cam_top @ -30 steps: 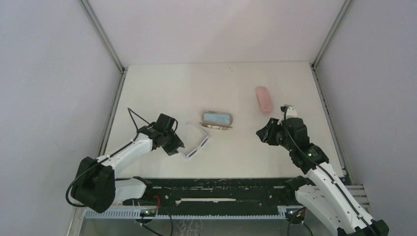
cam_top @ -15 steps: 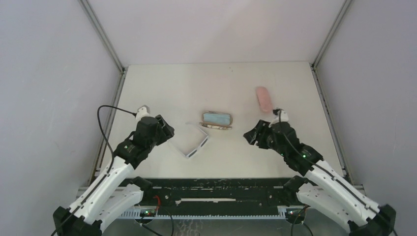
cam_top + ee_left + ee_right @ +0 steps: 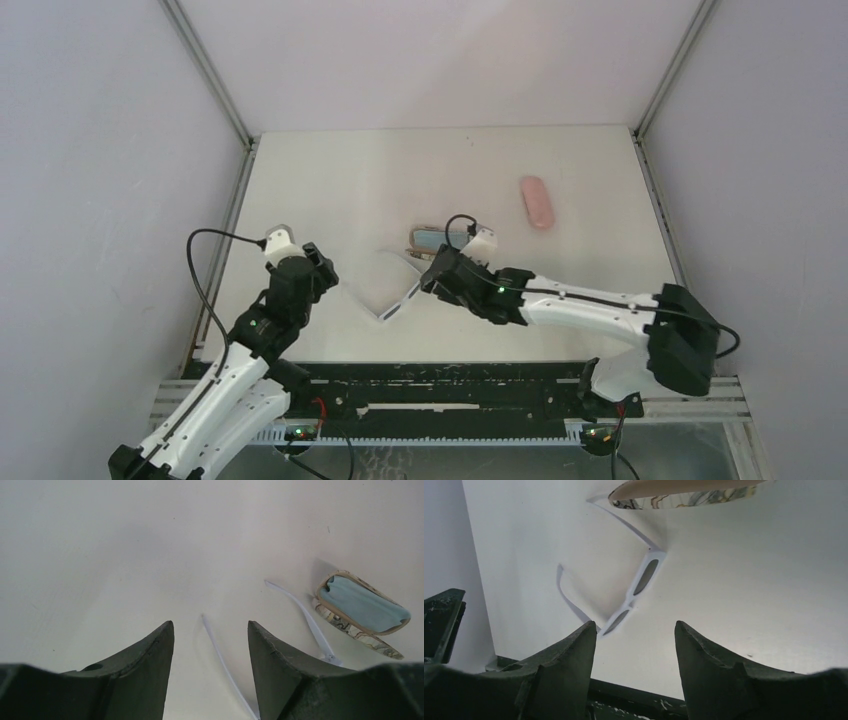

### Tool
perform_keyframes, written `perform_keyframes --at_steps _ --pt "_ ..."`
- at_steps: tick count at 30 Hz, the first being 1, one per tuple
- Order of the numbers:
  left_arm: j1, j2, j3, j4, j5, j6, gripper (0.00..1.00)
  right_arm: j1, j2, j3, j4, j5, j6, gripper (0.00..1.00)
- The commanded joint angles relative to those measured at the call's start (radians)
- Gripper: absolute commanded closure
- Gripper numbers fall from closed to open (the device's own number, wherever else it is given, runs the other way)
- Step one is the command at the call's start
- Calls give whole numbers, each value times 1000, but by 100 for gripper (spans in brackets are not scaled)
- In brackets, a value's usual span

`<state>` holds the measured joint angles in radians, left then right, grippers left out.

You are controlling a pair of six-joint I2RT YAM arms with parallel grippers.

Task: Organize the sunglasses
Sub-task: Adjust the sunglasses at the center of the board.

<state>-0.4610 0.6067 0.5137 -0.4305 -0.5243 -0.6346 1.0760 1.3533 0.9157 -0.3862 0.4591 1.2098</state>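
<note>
The left hand [image 3: 324,265] hovers low over the desk [image 3: 340,175] with its jaws standing wide and nothing between them. In the left wrist view its two dark fingers [image 3: 147,657] frame bare desk and one thin white arm of the white sunglasses [image 3: 397,292], which runs along the surface in the gap beyond the tips, untouched.

The sunglasses lie at about 3 to 4 o'clock from the left hand, near it but apart. They rest open on the desk, both arms unfolded. The front frame sits toward the near edge, and the arms reach away toward 10 or 11 o'clock. The right wrist view shows two small dark oval lenses in the white frame.

The right hand [image 3: 433,280] is at the other side of the pair, with the sunglasses at roughly 8 to 9 o'clock from it and just beside it. Its jaws are also spread wide and grip nothing. In its own camera the frame lies on the desk past the fingertips, clear of both.

At 12 o'clock from the right hand lies an open patterned case [image 3: 430,240], partly covered by that arm in the top view. The left wrist view shows its light-blue lining [image 3: 362,607]. The far arm of the sunglasses ends just beside this case; whether they touch I cannot tell.

A pink case [image 3: 537,202] lies closed at about 2 o'clock from the right hand, well apart from everything else.
</note>
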Motion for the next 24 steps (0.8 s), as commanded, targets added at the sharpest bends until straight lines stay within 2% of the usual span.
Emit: perform_keyframes --at_steps 1,9,12,24 --pt "-5 -20 -43 104 -41 30 40 35 128 102 4 75 152 42" --pt "-4 -48 -149 204 -94 98 39 53 310 207 -1 30 167 46" --pt "-4 -69 -160 245 -26 131 39 53 343 217 23 20 156 49" --pt "-4 -61 -163 254 -43 134 39 47 443 260 50 -28 159 57"
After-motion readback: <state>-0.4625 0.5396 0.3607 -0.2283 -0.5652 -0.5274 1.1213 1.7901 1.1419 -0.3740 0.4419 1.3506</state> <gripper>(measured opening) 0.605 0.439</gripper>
